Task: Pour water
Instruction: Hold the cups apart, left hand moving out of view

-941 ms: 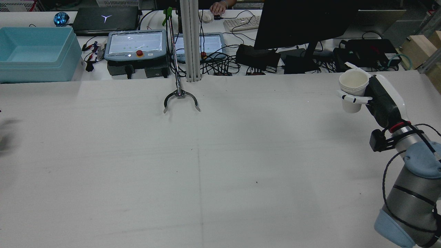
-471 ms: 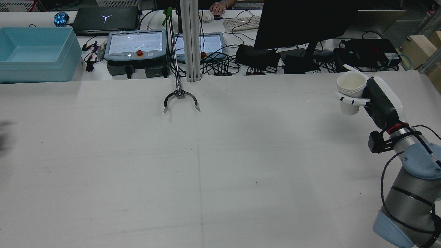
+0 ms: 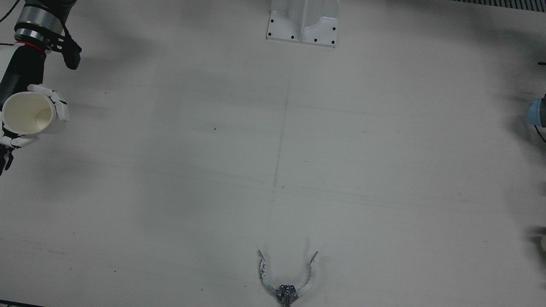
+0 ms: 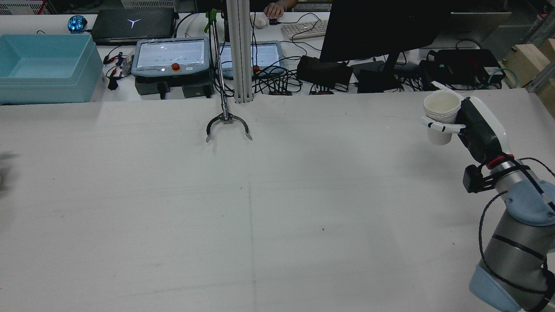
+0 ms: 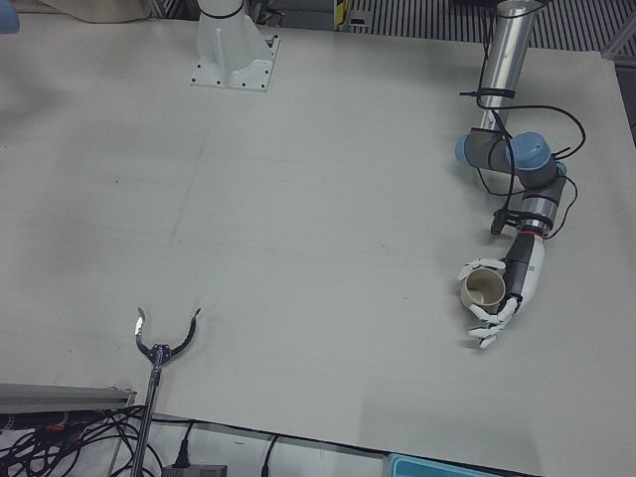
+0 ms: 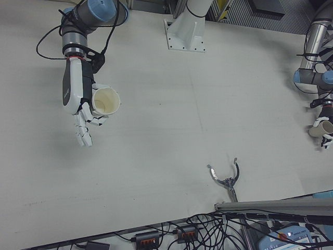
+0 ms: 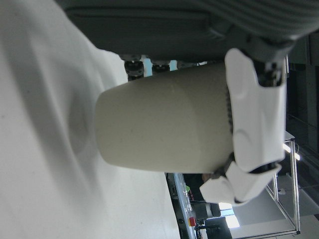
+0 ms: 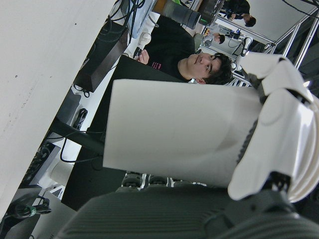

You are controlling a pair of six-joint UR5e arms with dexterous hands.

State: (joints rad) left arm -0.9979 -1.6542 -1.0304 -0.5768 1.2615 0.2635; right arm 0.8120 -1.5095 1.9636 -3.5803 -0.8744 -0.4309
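- The right hand [image 6: 80, 107] is holding a white paper cup [image 6: 102, 100] near the right edge of the worktop [image 3: 273, 162], its fingers [image 3: 59, 104] wrapping narrowly around the cup's wall.
- That cup is staying clear of the surface, roughly upright with its open mouth showing to the front view; it is looking empty inside.
- In the rear view the same right hand [image 4: 470, 125] is gripping the white paper cup [image 4: 441, 112] by its upper half, close to the far edge of the worktop.
- The left hand [image 5: 512, 293] is holding a beige cup [image 5: 484, 288] over the left side of the worktop, its fingers [image 5: 487, 328] curling around the cup's side.
- The left hand view is showing the beige cup [image 7: 164, 124] clamped between white fingers [image 7: 254, 114], with its base lifted off the surface.
- The two cups are sitting well apart, one at each side of the worktop.
- A reaching tool's claw [image 3: 288, 277] is lying with its prongs spread on the worktop's operator side, near the centre line, apart from both hands.
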